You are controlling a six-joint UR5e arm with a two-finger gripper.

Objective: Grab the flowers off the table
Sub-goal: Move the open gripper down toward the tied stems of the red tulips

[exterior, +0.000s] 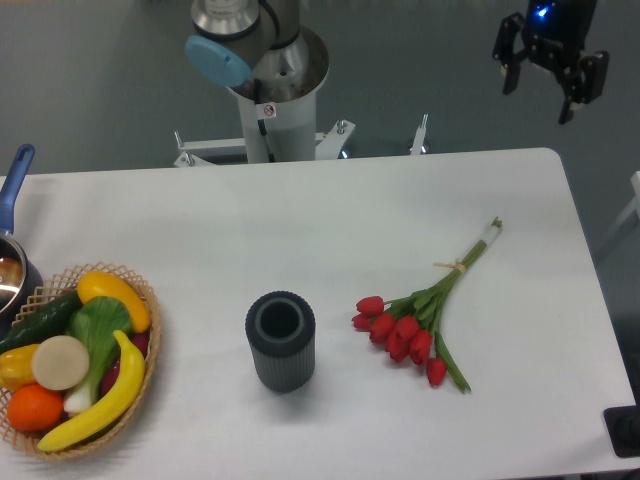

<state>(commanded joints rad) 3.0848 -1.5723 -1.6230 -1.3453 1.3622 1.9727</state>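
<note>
The flowers (420,320), a bunch of red tulips with long green stems tied by a thin tan band, lie flat on the white table (330,210), right of centre. Their heads point toward the lower left and the stem ends toward the upper right. My gripper (545,85) hangs high at the top right, beyond the table's far edge and well away from the flowers. Its two dark fingers stand apart with nothing between them, so it is open.
A dark ribbed cylindrical vase (281,341) stands upright left of the flowers. A wicker basket of fruit and vegetables (75,360) sits at the front left. A pot with a blue handle (12,230) shows at the left edge. The arm's base (270,80) rises behind the table.
</note>
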